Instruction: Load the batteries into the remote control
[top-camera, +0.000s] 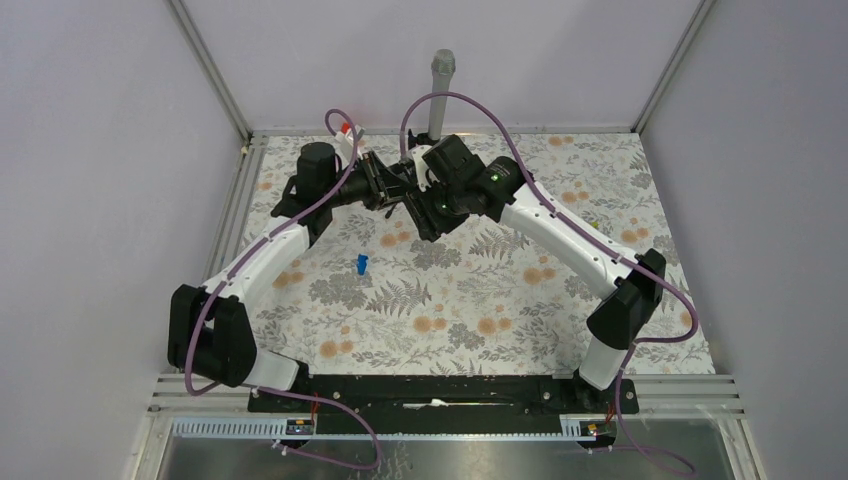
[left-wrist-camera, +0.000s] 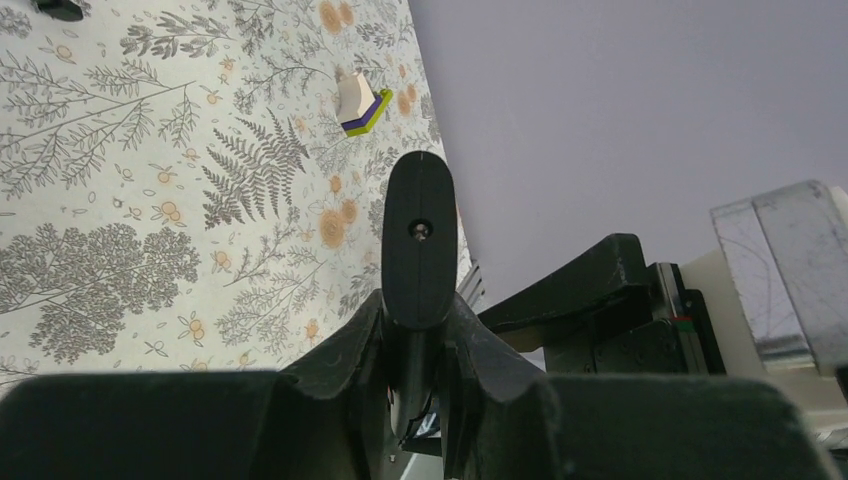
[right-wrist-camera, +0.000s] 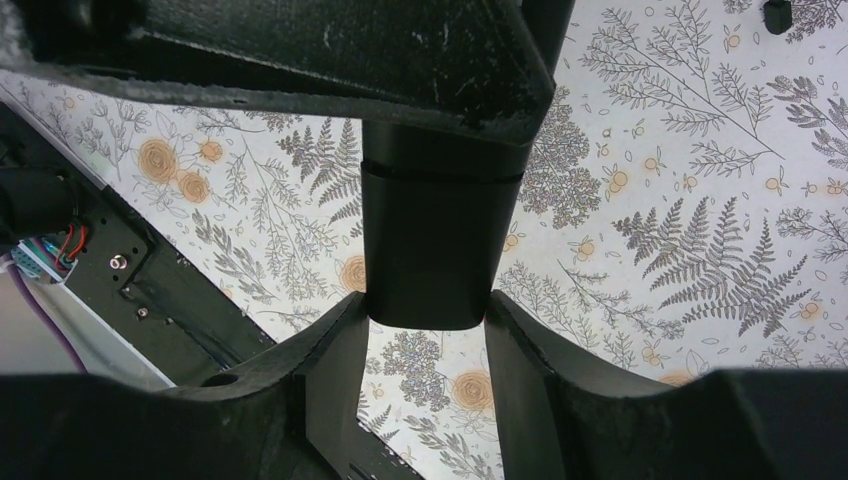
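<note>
Top external view, from the arm bases outward: one small blue piece (top-camera: 360, 264) lies on the counter (top-camera: 560, 330) near 9 o'clock of its middle. Farther back, toward 12 o'clock, the left claw (left-wrist-camera: 418, 310) and right claw (right-wrist-camera: 425, 300) meet on the one remote control (right-wrist-camera: 435, 250), held off the surface. The left is clamped tight on its thin edge and the right is opening around one end across the width, likely so one arm steadies the bar while the other regrips it for loading. No batteries can be counted for certain among the print's orange flowers.
</note>
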